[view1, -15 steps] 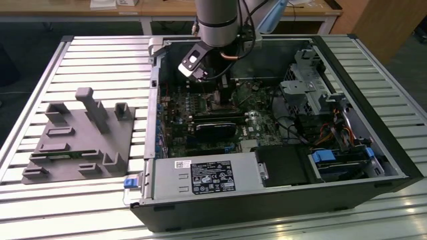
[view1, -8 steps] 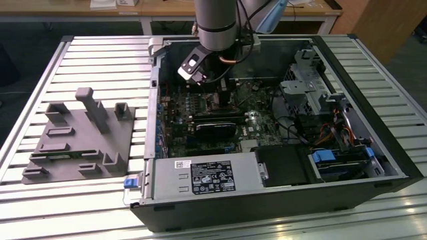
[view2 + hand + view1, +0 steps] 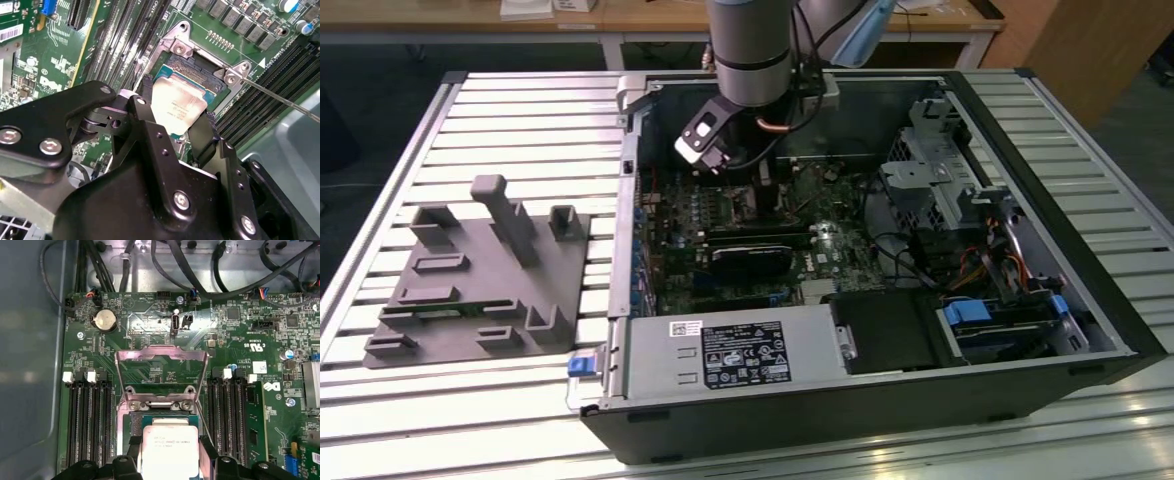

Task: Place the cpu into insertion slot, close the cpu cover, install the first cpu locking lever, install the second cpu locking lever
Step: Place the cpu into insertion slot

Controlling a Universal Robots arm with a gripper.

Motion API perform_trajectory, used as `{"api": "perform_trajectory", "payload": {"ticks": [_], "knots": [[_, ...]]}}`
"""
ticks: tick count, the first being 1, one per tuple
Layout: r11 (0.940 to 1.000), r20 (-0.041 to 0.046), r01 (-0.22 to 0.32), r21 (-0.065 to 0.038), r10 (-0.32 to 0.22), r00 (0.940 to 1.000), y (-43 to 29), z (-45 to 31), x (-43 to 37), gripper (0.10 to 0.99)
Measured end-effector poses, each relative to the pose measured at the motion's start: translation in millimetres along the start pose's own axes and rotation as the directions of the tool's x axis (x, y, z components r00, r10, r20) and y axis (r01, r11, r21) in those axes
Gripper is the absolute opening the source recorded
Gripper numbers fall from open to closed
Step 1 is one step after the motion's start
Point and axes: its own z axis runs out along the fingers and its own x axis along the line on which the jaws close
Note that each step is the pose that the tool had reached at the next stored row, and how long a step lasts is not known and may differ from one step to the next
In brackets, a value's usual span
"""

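**Gripper** [image 3: 176, 114]: black fingers [image 3: 145, 107] pinch the cpu [image 3: 167, 452] by two opposite edges. The finger bases are cut off at the picture edge in both wrist views.

**Cpu:** silver-grey lid up, over the insertion slot [image 3: 197, 67]. Whether it is seated or held just above cannot be told. It hides most of the slot; a dark strip of the centre and part of the silvery rim show beyond it.

**Cpu cover** [image 3: 161, 351]: swung open, standing up from its hinge.

**Locking lever** [image 3: 282, 99]: thin wire rod lying out beside the slot, its end cut off.

**Arm** [image 3: 750, 50]: reaches into the open computer case [image 3: 1067, 330]; its wrist stands in front of the socket area.

**Writing:** small dark print on the cpu lid, and a printed label on the power supply [image 3: 727, 352].
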Motion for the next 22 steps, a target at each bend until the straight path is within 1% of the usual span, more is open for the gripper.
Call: {"api": "perform_trajectory", "payload": {"ticks": [11, 22], "knots": [[0.9999, 0.0003, -0.011, 0.0, 0.011, 0.9999, -1.9, 9.4, 3.7, 0.537], [0.9999, -0.0009, -0.016, 0.0, 0.016, 0.9999, -2.9, 13.5, 7.0, 0.537]]}}
